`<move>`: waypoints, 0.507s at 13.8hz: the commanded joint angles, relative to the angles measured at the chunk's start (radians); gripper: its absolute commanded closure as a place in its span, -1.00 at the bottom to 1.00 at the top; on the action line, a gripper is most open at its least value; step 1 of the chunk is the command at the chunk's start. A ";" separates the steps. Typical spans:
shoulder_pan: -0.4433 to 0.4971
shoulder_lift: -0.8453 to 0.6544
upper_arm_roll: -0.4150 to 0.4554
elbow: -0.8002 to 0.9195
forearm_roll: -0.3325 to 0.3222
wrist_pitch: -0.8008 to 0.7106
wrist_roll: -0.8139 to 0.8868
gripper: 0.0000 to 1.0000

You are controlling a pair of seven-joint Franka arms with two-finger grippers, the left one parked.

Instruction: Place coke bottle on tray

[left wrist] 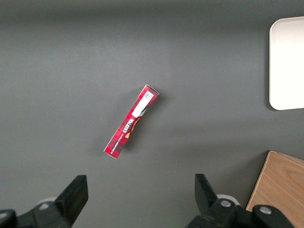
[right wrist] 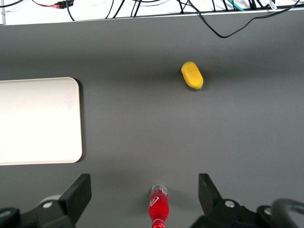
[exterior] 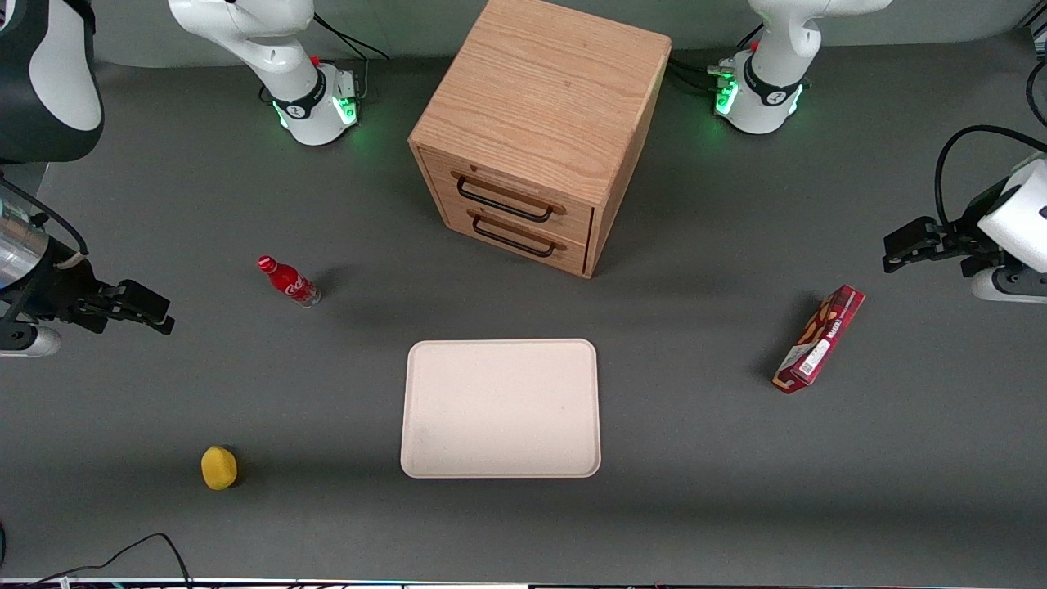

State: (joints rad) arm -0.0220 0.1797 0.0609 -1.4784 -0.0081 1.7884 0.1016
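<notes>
The coke bottle (exterior: pixel 289 281), small and red with a red cap and a clear base, stands on the grey table, farther from the front camera than the tray and toward the working arm's end. It also shows in the right wrist view (right wrist: pixel 158 209), between the lines of the two fingers and well below them. The cream-beige tray (exterior: pixel 501 407) lies flat in front of the wooden drawer cabinet and holds nothing; it also shows in the right wrist view (right wrist: pixel 38 121). My right gripper (exterior: pixel 155 315) hangs open and empty above the table, sideways of the bottle toward the working arm's end (right wrist: pixel 144 185).
A wooden two-drawer cabinet (exterior: pixel 536 131) stands at the table's middle, farther from the front camera than the tray. A yellow lemon-like thing (exterior: pixel 219 468) lies near the front edge. A red snack box (exterior: pixel 820 338) lies toward the parked arm's end.
</notes>
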 commanded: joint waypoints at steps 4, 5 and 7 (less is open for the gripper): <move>-0.009 0.003 0.004 0.009 0.003 -0.007 -0.029 -1.00; -0.009 0.003 0.005 0.007 0.003 -0.007 -0.029 -1.00; -0.006 -0.015 0.008 -0.055 0.005 -0.006 -0.025 -1.00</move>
State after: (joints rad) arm -0.0222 0.1806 0.0611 -1.4829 -0.0080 1.7843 0.1010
